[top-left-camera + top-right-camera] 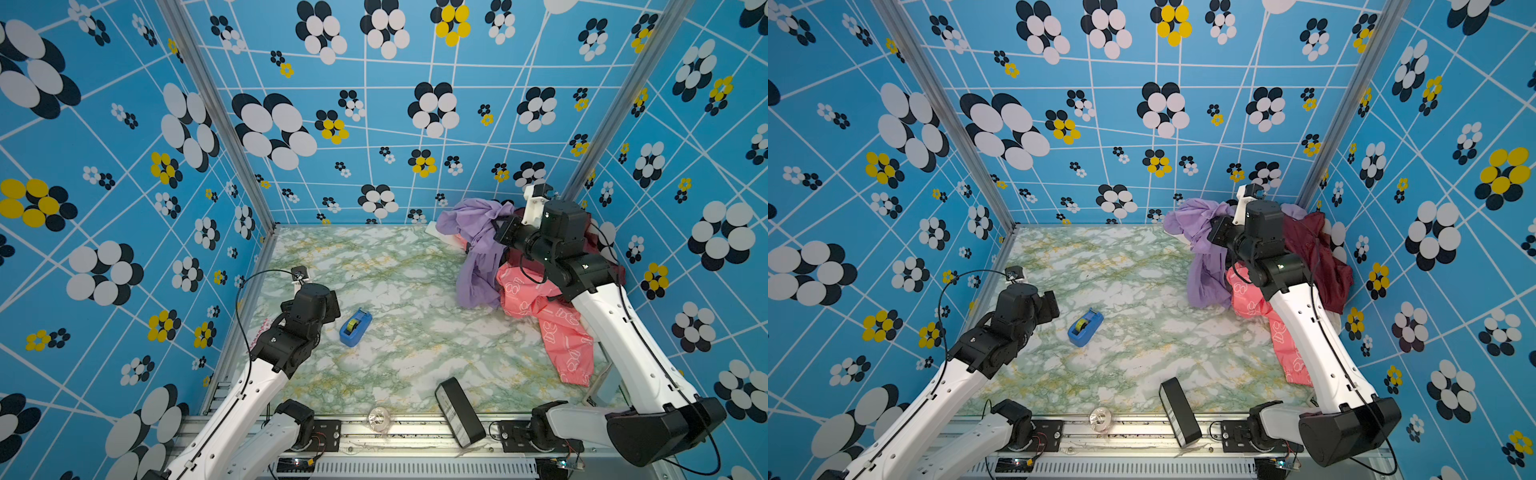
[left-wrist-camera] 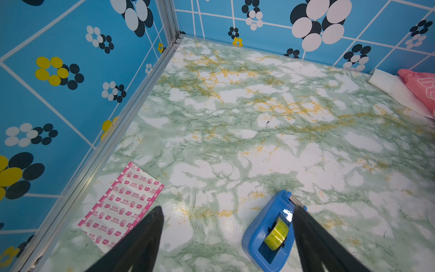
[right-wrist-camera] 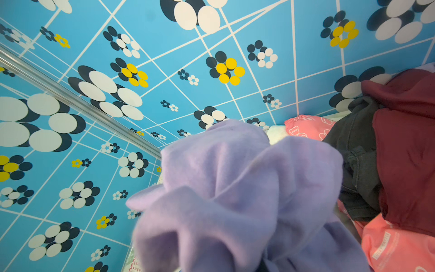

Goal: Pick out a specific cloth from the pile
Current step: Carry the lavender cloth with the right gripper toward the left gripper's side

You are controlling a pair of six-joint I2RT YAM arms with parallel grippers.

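— Where is the cloth [image 1: 478, 237] found?
— It is seen at the edge of the pile [image 1: 523, 299], on the side turned toward the open table [image 1: 395, 270]. Its upper part is bunched and raised above the pile. Its lower part hangs down to the table, touching the pink garment [image 1: 1287, 345].

— How is the right gripper [image 1: 498, 231] set?
— It is clenched on the cloth. Its fingers are buried in the lavender folds, so they cannot be made out themselves.

— What is the pile made of?
— A maroon garment [image 1: 1325, 257], a dark grey garment [image 3: 357, 150], the pink printed one and some white fabric [image 2: 395, 91] are heaped together.

— And the left gripper [image 2: 227, 209]?
— It is released, its fingers spread wide, and it is held above the table well apart from the pile. A blue tape dispenser [image 1: 355, 328] is seen just beside it, on its pile side. A pink-printed sheet [image 2: 122, 205] is laid on the side away from the pile.
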